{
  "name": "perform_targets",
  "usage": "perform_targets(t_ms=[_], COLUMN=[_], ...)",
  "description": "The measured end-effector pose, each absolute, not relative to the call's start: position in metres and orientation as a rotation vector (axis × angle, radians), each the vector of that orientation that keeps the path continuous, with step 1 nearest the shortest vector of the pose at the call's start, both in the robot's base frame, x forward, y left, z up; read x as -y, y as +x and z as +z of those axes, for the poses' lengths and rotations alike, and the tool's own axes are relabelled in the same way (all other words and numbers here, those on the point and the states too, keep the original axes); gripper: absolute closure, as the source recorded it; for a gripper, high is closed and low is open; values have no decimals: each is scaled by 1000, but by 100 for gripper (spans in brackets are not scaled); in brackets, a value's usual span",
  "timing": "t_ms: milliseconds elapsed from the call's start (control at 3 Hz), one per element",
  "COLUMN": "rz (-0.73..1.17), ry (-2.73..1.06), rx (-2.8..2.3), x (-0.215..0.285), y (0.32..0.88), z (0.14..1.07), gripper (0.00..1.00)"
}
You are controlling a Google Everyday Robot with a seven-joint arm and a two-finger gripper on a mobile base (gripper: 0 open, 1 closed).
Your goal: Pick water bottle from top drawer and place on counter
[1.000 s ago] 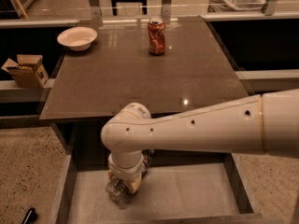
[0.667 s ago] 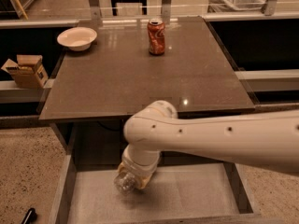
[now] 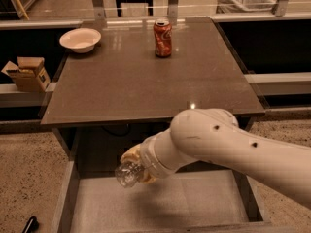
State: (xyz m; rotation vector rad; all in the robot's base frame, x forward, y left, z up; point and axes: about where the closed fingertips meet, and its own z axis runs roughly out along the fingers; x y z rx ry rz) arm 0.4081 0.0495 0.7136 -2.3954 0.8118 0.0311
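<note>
My gripper (image 3: 136, 167) is at the end of the white arm, above the open top drawer (image 3: 160, 203) and just in front of the counter's near edge. It is shut on the clear ribbed water bottle (image 3: 127, 174), which is lifted off the drawer floor and tilted, its bottom end pointing down-left. The arm hides most of the bottle and its label. The grey-brown glossy counter (image 3: 146, 76) lies beyond, above the drawer.
An orange-red soda can (image 3: 162, 31) stands at the counter's back middle. A white bowl (image 3: 80, 39) sits at the back left corner. A cardboard box (image 3: 27, 74) rests on a ledge to the left. A small black object (image 3: 29, 224) lies on the speckled floor.
The gripper has risen from the drawer floor with the bottle in it and moved toward the counter edge. The bottle now hangs clear of the drawer liner.
</note>
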Motion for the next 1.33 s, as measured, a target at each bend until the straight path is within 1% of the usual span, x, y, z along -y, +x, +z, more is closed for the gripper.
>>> perform_targets(t_ms=[333, 667, 1000, 1333], rz=[26, -38, -212, -315], ry=[-2341, -2382, -2455, -2519], rx=[-855, -834, -881, -874], x=[-27, -29, -7, 6], y=[405, 408, 409, 433], z=[721, 740, 805, 869], gripper=[100, 100, 100, 100])
